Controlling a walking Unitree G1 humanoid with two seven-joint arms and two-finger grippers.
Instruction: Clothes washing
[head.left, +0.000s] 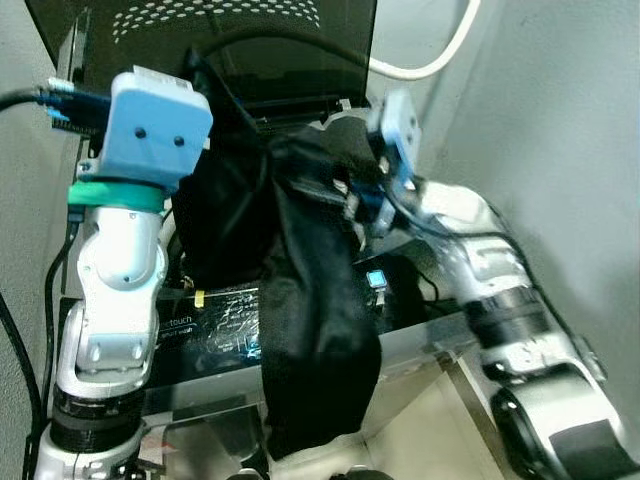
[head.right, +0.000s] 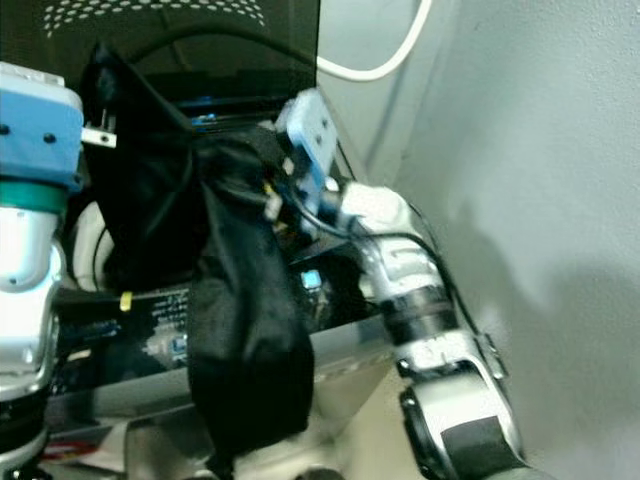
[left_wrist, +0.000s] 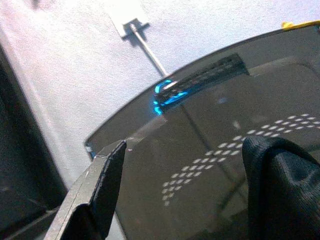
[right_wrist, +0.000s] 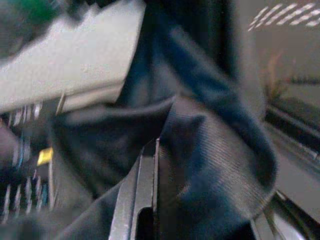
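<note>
Item: black garment (head.left: 310, 300), one pc, soft dark fabric, limp. Loc: centre of head views, draped over the front rim of a top-load washing machine (head.left: 420, 345) w/ raised dark lid (head.left: 230, 40); lower half hangs down past the control panel toward 6 o'clock, upper bunch sits at the tub mouth. Left gripper (left_wrist: 190, 180): raised at approx 10 o'clock from the bunch, one finger wrapped in the cloth, the other bare — fingers apart, cloth hooked rather than pinched. Right gripper (right_wrist: 147, 200): at 2 o'clock from the bunch, buried in folds, fingers appear clenched on fabric. Handling, est.: light, no stiffness, will sag and slide off smooth fingers; snag risk on lid hinge and cables. Best hold: thick gathered bunch near top, not the thin hanging tail. White hose (head.left: 440, 50) on wall behind.
</note>
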